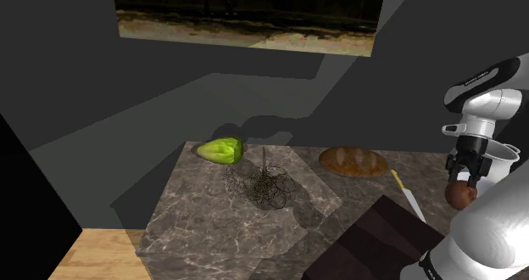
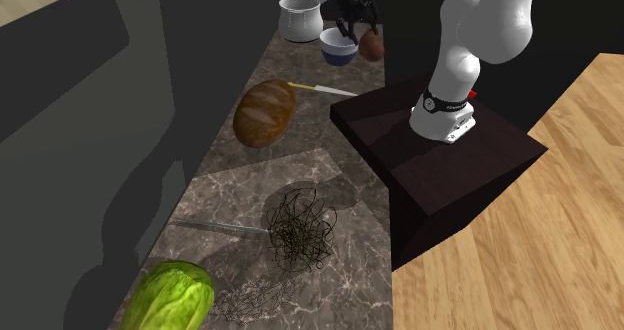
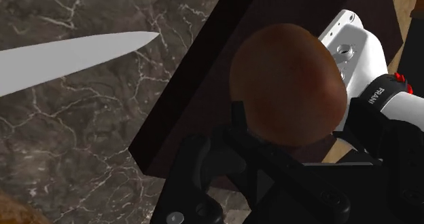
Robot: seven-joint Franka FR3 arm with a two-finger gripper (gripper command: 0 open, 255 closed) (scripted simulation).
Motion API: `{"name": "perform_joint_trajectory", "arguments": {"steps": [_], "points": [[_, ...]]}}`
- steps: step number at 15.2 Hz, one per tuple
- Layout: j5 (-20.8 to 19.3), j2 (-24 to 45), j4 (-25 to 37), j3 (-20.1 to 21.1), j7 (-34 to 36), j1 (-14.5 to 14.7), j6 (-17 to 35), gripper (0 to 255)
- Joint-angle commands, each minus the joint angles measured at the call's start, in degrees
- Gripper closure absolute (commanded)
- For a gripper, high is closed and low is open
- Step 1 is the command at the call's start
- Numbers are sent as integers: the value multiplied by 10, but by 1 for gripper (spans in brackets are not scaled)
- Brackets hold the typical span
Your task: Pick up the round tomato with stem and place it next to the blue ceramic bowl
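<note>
Gripper on my arm pinching the reddish-brown tomato, held just beside the bowl, pot near it, knife on the counter.

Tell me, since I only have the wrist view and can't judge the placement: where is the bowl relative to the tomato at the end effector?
Observer: In the second exterior view the blue bowl sits right beside the tomato, on that view's left of it.
Operator: Anything else crowding that spot?
Observer: A white pot stands just past the bowl, further towards that view's left.
Operator: I see a knife blade. Where does it lead?
Observer: Its yellow handle ends next to a bread loaf on the marble counter.
</note>
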Motion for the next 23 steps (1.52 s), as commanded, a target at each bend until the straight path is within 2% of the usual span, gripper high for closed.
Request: {"name": "perform_joint_trajectory", "arguments": {"steps": [1, 5, 9, 14, 19, 23], "points": [[5, 35, 22, -15, -41, -13, 5, 255], [11, 95, 64, -39, -119, -52, 10, 255], [29, 166, 115, -48, -199, -105, 15, 255], [58, 254, 193, -39, -290, -190, 15, 255], [88, 344, 297, -18, -369, -290, 2, 255], [99, 361, 289, -7, -369, -299, 25, 255]]}}
